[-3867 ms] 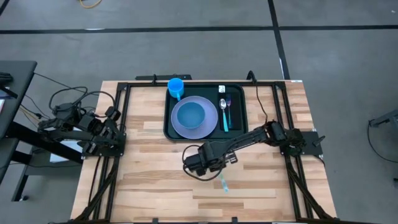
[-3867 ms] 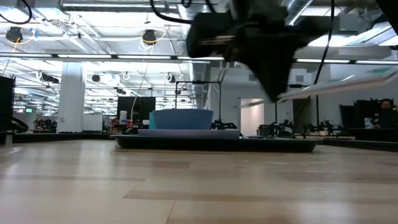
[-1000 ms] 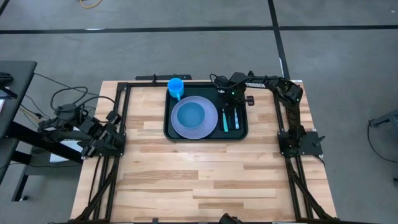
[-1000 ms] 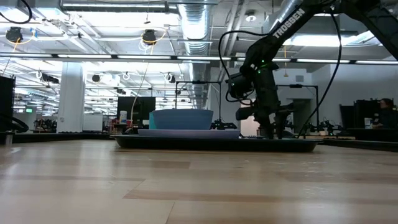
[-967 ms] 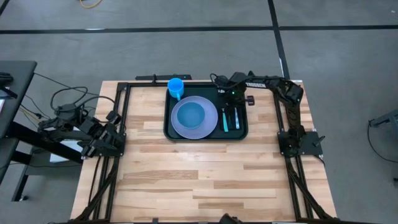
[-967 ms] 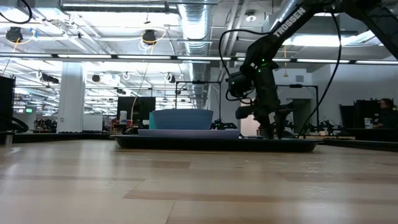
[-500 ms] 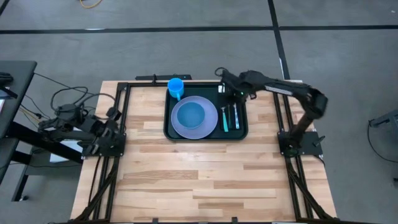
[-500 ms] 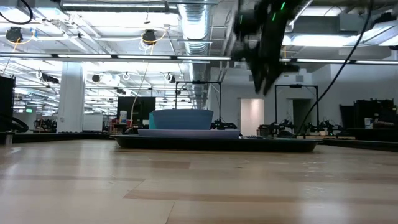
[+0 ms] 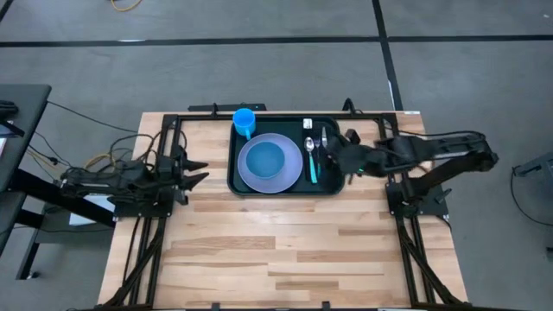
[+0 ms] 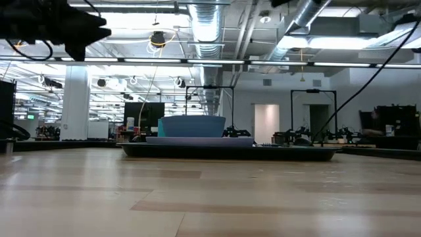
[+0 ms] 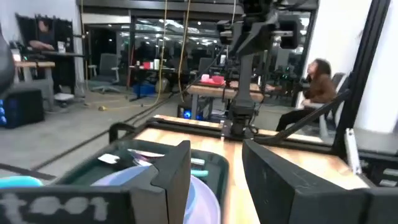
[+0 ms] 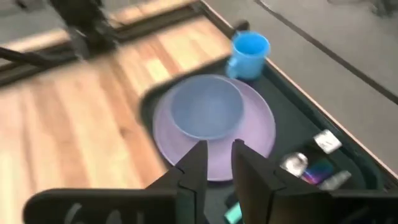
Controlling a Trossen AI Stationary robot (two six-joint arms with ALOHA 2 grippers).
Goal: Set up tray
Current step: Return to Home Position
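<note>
The tray (image 9: 238, 184) sits at the upper middle of the high view, against the far edge of the wooden bench (image 9: 259, 250). A lavender plate (image 9: 290, 175) fills the tray's left and middle, and a blue bowl (image 9: 263, 158) rests in the centre of that plate. A blue cup (image 9: 244, 121) stands at the tray's upper left corner, touching the rim area. Cutlery (image 9: 312, 164) lies in a row along the tray's right side, with the handles pointing toward the bottom of the frame. The piece nearest the plate has a teal handle.

The right pincer (image 9: 337, 159) hangs over the right edge of the tray, just beside the cutlery, with its arm stretching away toward the right of the frame. In the right wrist view its fingers (image 12: 194, 167) stand a narrow gap apart, with nothing between them, and the plate and bowl lie below.

The left pincer (image 9: 199, 172) is at centre left of the high view, over bare wood beside the tray's left edge. Its two fingers (image 11: 177, 168) are spread and empty. In the left wrist view a person (image 11: 319, 79) sits beyond the bench.
</note>
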